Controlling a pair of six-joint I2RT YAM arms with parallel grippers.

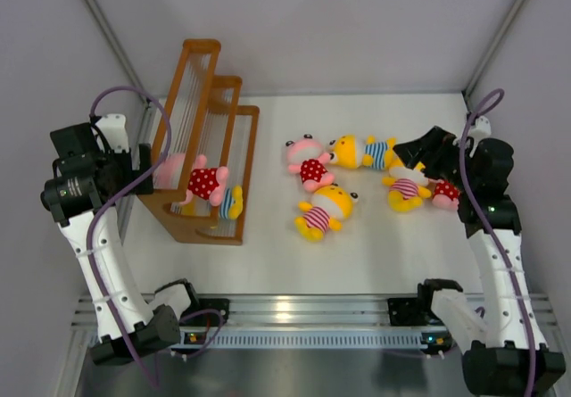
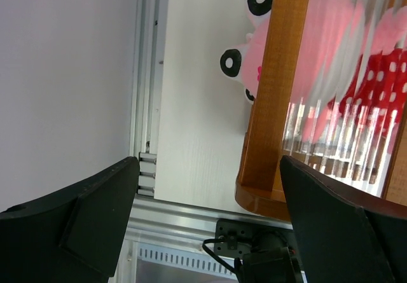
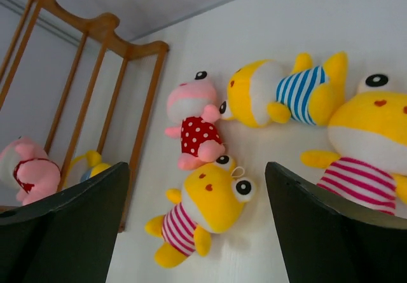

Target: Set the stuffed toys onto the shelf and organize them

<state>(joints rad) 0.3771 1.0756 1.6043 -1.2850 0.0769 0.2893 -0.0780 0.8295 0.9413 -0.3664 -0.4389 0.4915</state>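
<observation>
The wooden shelf [image 1: 210,138] stands at the left and holds a pink red-dotted toy [image 1: 192,180] and a blue-striped yellow toy [image 1: 232,202]. On the table lie a pink red-dotted toy [image 1: 309,161], a blue-striped yellow toy [image 1: 366,152] and two pink-striped yellow toys [image 1: 326,210] [image 1: 406,189]. Another red-dotted toy [image 1: 446,190] shows partly under my right arm. My left gripper [image 1: 138,169] is open and empty beside the shelf's left end post [image 2: 276,92]. My right gripper [image 1: 417,152] is open and empty above the toys, facing the pink-striped one [image 3: 203,213].
Grey walls close the table on the left, back and right. An aluminium rail [image 1: 303,308] with the arm bases runs along the near edge. Purple cables loop from both arms. The shelf's rails [image 3: 89,60] show far left in the right wrist view.
</observation>
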